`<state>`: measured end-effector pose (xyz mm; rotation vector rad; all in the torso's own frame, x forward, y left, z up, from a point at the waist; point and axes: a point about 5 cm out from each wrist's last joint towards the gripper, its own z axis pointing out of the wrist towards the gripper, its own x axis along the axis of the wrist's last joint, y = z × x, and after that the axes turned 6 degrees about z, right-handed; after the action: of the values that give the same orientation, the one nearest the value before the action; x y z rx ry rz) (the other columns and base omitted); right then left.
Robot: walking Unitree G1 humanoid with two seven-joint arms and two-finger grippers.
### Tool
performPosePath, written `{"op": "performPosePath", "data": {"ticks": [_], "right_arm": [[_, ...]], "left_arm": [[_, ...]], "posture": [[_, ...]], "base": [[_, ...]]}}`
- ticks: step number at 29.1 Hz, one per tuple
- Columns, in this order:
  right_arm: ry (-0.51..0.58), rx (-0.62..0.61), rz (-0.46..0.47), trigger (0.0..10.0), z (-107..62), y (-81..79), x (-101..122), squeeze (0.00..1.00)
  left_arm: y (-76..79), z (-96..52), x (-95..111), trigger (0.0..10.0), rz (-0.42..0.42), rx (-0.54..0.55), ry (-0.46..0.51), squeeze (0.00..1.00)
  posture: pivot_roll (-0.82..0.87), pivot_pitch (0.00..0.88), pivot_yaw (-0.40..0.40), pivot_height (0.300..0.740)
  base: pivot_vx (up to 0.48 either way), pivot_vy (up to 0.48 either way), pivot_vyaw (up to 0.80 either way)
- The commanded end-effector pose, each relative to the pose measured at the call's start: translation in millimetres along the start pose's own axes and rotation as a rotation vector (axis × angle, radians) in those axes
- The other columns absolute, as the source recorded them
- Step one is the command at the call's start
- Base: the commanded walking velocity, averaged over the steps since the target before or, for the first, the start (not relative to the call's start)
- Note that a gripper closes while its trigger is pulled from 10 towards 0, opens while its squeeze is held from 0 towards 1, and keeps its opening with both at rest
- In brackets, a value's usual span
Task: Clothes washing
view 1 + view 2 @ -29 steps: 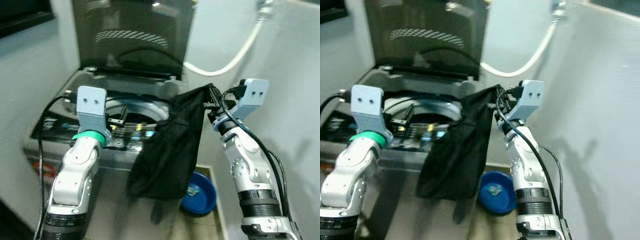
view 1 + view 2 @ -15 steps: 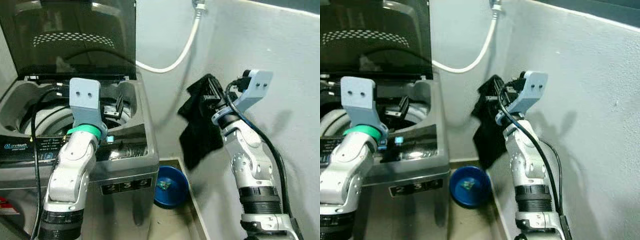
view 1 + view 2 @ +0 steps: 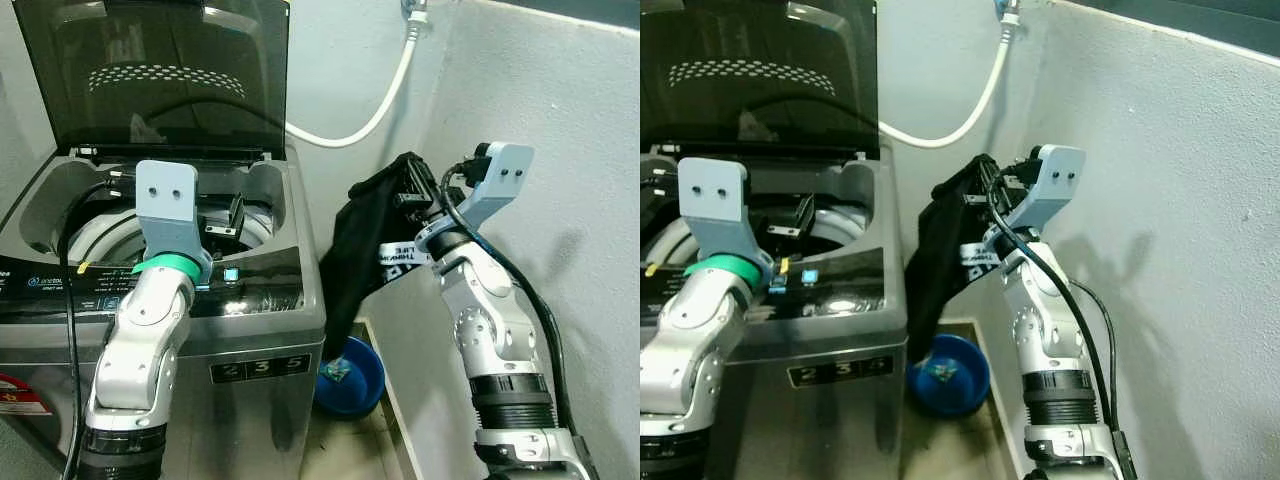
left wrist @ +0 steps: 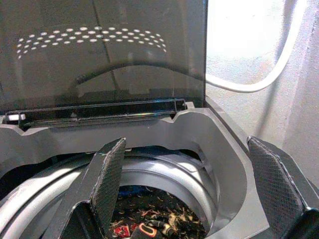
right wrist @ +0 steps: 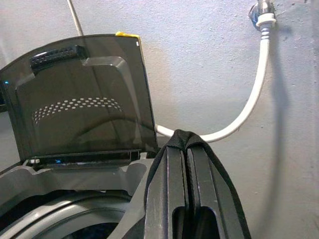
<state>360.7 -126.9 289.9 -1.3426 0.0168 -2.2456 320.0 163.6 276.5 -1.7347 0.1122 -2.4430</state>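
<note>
A grey top-loading washing machine [image 3: 255, 325] stands before me with its dark lid [image 3: 170, 80] raised. Patterned clothes [image 4: 149, 221] lie at the bottom of the drum [image 3: 105, 235]. My right gripper [image 3: 415, 195] is shut on a black garment [image 3: 355, 255] with a white printed band. The garment hangs in the air to the right of the washer, beside the wall. In the right wrist view the black cloth [image 5: 184, 142] drapes over the closed fingers [image 5: 174, 184]. My left gripper [image 3: 232, 215] hovers open over the drum opening, holding nothing.
A blue bowl [image 3: 350, 375] sits on the floor between the washer and the grey wall [image 3: 560, 120]. A white hose [image 3: 375, 105] runs from a wall tap [image 3: 415, 12] down behind the washer. The control panel [image 3: 180, 295] runs along the washer's front edge.
The camera view has swung. The black garment hung over the washer's right rim a second ago; it now hangs off to the right, clear of the machine. The left gripper stays over the drum.
</note>
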Motion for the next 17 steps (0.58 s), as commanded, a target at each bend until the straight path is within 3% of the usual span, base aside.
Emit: {"op": "performPosePath", "data": {"ticks": [1,3,17], "right_arm": [[-0.015,-0.021,0.007,10.0,-1.5,4.7,-2.2,0.00],[-0.019,-0.016,0.004,10.0,-1.6,4.3,-2.8,0.00],[-0.030,0.013,-0.009,10.0,-1.6,0.6,-6.2,0.00]], "left_arm": [[0.0,-1.6,3.4,10.0,-0.004,-0.005,0.012,0.00],[0.6,-2.1,4.5,10.0,-0.005,-0.008,0.017,0.00],[-0.1,-3.7,4.8,10.0,-0.004,-0.011,0.020,0.00]], "posture": [[0.06,0.037,-0.022,0.740],[0.06,0.035,-0.023,0.740],[0.06,0.025,-0.028,0.740]], "base": [[0.000,0.480,-0.80],[0.000,0.480,-0.80],[0.000,0.480,0.00]]}}
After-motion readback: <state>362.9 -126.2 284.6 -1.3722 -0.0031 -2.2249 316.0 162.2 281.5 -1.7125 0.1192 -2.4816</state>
